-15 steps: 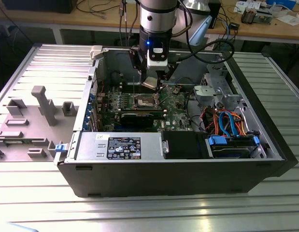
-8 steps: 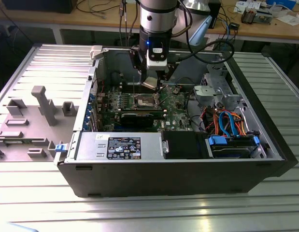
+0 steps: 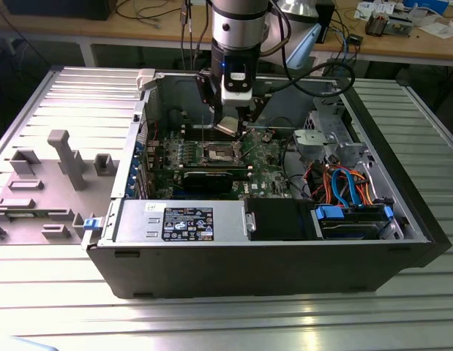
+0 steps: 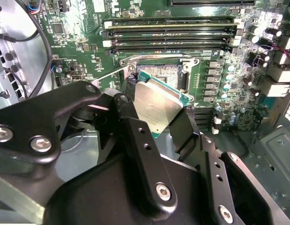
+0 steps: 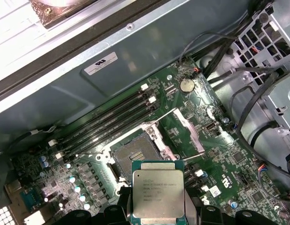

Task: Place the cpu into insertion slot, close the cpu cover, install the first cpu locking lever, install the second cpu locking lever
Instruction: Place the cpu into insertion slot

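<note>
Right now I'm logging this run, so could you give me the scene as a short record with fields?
gripper: shut on the cpu, above the motherboard
cpu: held by its edges, metal face showing, not seated
insertion slot: empty, dark centre exposed
cpu cover: open, raised beside the slot
setting: open computer case on a metal table

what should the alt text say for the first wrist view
A silver-topped cpu gripped between black fingers hangs over a green motherboard, close to the open insertion slot. Long memory slots run alongside the slot, inside a grey computer case.
</note>
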`<state>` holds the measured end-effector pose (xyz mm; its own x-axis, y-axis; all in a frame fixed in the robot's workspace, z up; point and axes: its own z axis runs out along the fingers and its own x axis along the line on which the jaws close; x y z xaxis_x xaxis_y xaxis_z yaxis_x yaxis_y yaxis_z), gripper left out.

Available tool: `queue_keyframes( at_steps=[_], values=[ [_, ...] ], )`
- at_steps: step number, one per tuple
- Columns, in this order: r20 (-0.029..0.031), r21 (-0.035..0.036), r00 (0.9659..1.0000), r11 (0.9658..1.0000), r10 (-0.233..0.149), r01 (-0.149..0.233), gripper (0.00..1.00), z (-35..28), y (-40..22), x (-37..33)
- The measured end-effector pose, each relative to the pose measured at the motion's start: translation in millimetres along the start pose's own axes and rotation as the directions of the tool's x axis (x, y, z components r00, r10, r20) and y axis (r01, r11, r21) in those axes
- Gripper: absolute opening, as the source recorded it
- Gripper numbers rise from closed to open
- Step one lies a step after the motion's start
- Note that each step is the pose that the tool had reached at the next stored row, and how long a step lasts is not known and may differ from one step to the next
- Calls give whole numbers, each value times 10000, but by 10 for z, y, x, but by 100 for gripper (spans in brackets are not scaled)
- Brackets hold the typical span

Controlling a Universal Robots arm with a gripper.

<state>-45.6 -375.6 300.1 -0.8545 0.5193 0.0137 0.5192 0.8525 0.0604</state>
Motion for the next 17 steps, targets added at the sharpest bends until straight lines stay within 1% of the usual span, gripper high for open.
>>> queue_keyframes(
  at_steps=[17],
  values=[
    [40, 18, 9991, 9991, 413, -413, 54, 2, 0, 0]
  ],
)
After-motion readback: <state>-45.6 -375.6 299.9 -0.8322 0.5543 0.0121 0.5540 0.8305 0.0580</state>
